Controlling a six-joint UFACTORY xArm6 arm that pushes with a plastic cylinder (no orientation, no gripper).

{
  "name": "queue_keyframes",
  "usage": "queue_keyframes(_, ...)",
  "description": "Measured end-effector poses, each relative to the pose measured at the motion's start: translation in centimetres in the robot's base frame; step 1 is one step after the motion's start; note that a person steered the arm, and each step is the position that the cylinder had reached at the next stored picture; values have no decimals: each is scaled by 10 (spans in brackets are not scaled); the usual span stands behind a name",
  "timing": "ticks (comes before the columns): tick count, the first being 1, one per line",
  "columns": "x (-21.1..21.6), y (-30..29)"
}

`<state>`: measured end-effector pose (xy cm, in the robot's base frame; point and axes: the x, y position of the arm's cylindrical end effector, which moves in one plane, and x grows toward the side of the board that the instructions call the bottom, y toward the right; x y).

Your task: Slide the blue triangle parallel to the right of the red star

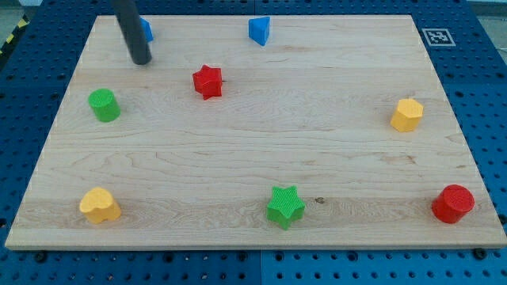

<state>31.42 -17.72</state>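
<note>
The blue triangle (259,30) sits near the view's top edge of the wooden board, a little left of centre. The red star (207,81) lies below and to the left of it. My tip (141,58) is on the board at the upper left, well left of the red star and far left of the blue triangle, touching neither. A second blue block (147,31) is partly hidden behind the rod just above my tip; its shape is unclear.
A green cylinder (104,104) sits at the left. A yellow heart (99,205) is at the bottom left, a green star (285,207) at the bottom centre, a red cylinder (453,203) at the bottom right, and a yellow hexagon (406,115) at the right.
</note>
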Motion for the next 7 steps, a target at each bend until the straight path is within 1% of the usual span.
queue_keyframes(2,1,7)
queue_keyframes(4,9,46)
queue_keyframes(5,-12,62)
queue_keyframes(6,-57,82)
queue_keyframes(7,-114,94)
